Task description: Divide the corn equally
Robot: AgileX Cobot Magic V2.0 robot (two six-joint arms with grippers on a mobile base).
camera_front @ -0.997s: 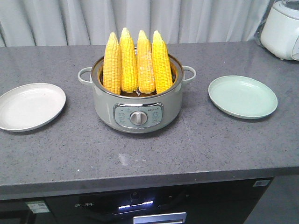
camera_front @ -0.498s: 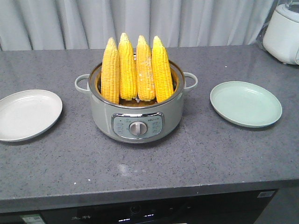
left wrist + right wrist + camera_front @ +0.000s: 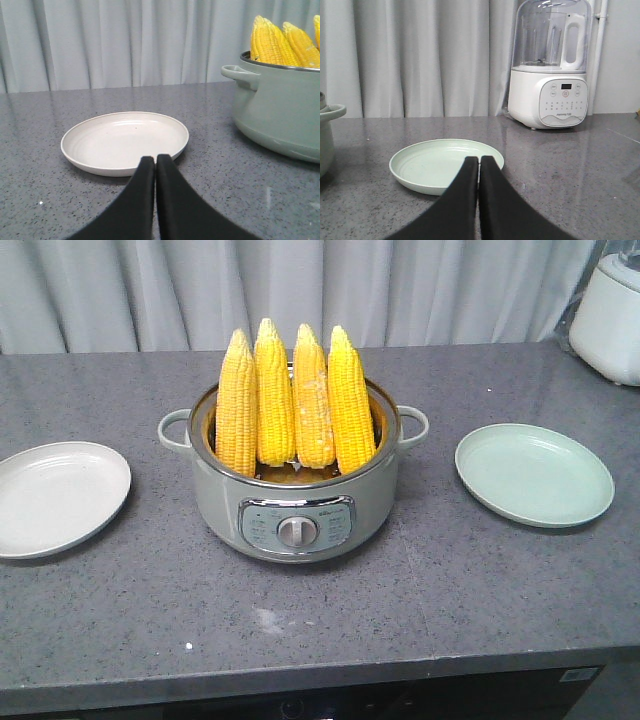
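Several yellow corn cobs (image 3: 294, 398) stand upright, tips up, in a grey-green electric pot (image 3: 295, 510) at the counter's middle; the corn (image 3: 280, 42) also shows at the right of the left wrist view. A white plate (image 3: 55, 495) lies left of the pot and a pale green plate (image 3: 533, 473) lies right. My left gripper (image 3: 155, 160) is shut and empty, just short of the white plate (image 3: 125, 141). My right gripper (image 3: 479, 160) is shut and empty, at the near rim of the green plate (image 3: 445, 164). Neither gripper shows in the front view.
A white blender (image 3: 551, 70) stands at the counter's back right, behind the green plate. Grey curtains (image 3: 300, 290) hang behind the counter. The counter's front edge (image 3: 300, 680) runs along the bottom of the front view.
The front view has shifted: pot, plates and counter sit lower and nearer in the frame than a second ago. The corn and plates keep their places on the counter.
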